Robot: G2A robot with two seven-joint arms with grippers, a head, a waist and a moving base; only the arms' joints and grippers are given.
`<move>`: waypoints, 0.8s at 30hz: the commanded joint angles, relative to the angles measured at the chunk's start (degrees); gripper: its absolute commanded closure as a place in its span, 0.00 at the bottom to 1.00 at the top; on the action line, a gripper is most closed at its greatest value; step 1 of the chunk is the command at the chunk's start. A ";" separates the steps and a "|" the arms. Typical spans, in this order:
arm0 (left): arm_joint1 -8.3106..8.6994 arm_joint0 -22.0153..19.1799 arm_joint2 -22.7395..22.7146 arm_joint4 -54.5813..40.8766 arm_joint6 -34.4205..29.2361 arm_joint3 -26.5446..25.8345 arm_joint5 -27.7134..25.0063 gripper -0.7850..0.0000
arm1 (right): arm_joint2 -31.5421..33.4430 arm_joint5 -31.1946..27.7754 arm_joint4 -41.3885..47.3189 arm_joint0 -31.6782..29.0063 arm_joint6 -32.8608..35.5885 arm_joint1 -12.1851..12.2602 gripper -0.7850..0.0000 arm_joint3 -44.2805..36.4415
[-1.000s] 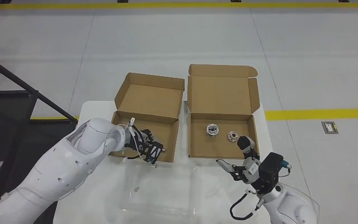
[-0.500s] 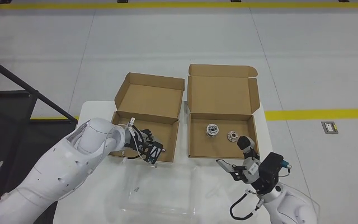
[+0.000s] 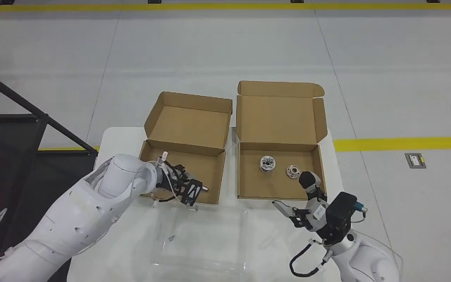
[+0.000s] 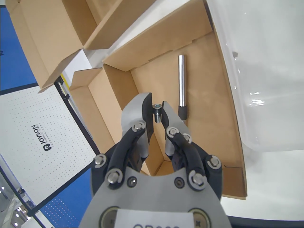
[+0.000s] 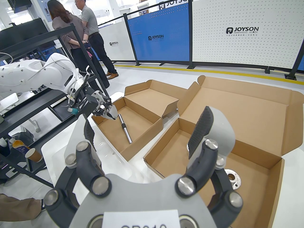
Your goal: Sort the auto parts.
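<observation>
My left gripper is shut on a small bolt and hangs over the near edge of the left cardboard box. A chrome rod with a black band around its middle lies on that box's floor, beside the gripper. The right cardboard box holds two round metal parts. My right gripper stands open and empty in front of the right box's near wall, with nothing between its fingers.
A clear plastic tray sits on the white table in front of both boxes, with one small part in it. Both box lids lie folded back open at the back. A black rack stands left of the table.
My left gripper has shifted slightly left and away from the tray with the bolt held. The right arm has kept still.
</observation>
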 commanded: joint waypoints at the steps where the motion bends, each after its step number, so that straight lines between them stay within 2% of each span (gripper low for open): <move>1: -0.58 -0.26 0.86 0.78 -0.71 0.83 -0.40 1.00 | 0.00 -0.01 0.00 0.00 0.00 0.00 0.00 0.00; 5: -2.52 -1.67 3.24 3.18 -3.78 3.74 -1.29 1.00 | 0.00 -0.01 0.00 0.00 0.00 0.00 0.00 0.00; 10: -6.18 -3.66 6.14 3.07 -5.72 9.25 -0.19 1.00 | 0.00 -0.01 0.00 0.00 0.00 0.00 0.00 0.00; 15: -9.77 -5.59 8.23 2.69 -5.02 15.46 2.27 0.62 | 0.00 -0.01 0.00 0.00 0.00 0.00 0.00 0.00; 19: -12.37 -6.80 9.45 2.52 -3.74 20.17 3.72 0.40 | 0.00 -0.01 0.00 0.00 0.00 0.00 0.00 0.00; 20: -12.97 -7.05 9.75 2.59 -3.37 21.19 3.98 0.39 | 0.00 -0.01 0.00 0.00 0.00 0.00 0.00 0.00; 24: -15.08 -8.01 10.63 3.14 -1.93 24.65 4.66 0.43 | 0.00 -0.01 0.00 0.00 0.00 0.00 0.00 0.00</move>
